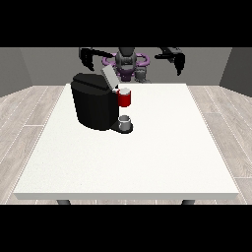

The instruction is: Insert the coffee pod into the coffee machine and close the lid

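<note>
A large white table (147,162) fills the middle of the view, its top slightly speckled, with two dark legs (63,202) showing under its near edge. Around it lies a pale wood-plank floor (29,118). Grey walls (44,61) stand behind.

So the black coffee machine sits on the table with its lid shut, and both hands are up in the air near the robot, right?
Not quite: the front view shows the lid tilted open, not shut. The rest holds: the black coffee machine sits on the table, and the hand at the view's left and the hand at the view's right are raised near the robot.
</note>
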Robot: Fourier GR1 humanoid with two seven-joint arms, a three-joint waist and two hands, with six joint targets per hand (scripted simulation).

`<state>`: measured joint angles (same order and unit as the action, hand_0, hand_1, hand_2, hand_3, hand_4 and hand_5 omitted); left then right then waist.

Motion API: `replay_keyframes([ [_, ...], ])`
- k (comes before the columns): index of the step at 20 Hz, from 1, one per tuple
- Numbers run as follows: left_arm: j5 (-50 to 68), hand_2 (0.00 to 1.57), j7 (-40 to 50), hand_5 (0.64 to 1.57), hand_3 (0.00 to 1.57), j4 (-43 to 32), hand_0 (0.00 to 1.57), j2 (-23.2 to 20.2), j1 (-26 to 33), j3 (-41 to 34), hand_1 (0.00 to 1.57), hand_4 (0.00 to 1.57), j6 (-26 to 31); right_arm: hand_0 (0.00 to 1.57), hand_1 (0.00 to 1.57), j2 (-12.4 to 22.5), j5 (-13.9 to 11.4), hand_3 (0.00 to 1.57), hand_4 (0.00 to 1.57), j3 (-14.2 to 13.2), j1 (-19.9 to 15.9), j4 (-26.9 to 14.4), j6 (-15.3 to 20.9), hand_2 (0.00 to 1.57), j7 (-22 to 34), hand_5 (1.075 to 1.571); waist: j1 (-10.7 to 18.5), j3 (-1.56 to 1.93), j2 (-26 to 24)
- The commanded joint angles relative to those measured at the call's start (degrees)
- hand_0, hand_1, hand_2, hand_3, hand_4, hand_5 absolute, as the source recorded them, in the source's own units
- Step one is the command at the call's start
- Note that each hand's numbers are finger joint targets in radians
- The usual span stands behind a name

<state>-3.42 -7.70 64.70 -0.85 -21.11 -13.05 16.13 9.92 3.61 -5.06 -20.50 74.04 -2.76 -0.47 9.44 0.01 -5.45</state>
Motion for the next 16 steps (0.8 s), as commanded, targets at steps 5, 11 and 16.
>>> replay_keyframes([
  [5, 1.94, 0.0, 2.79, 1.571, 0.0, 9.54, 0.0, -1.5, 5.37, 2.39, 0.0, 0.0, -0.31, 0.0, 0.0, 0.93, 0.62, 0.0, 0.0, -2.44, -7.35, -6.72, -0.99, 0.0, -1.06, 1.571, -0.02, 0.0, 4.3],
  [11, 3.65, 0.0, 4.64, 1.571, 0.0, 11.96, 0.0, -2.41, 6.54, 2.16, 0.0, 0.0, -2.05, 0.0, 0.0, -0.39, -2.16, 0.0, 0.0, 0.52, -10.68, -7.4, -0.01, 0.0, 2.66, 1.571, -3.09, -0.02, 4.5],
  [16, 5.31, 0.0, 7.45, 1.571, 0.0, 16.55, 0.0, -2.99, 7.15, 2.79, 0.0, 0.0, -2.28, 0.0, 0.0, -2.36, -4.75, 0.0, 0.0, 1.29, -9.69, -12.41, 0.73, 0.0, -5.62, 1.571, -1.48, 0.0, 6.69],
])
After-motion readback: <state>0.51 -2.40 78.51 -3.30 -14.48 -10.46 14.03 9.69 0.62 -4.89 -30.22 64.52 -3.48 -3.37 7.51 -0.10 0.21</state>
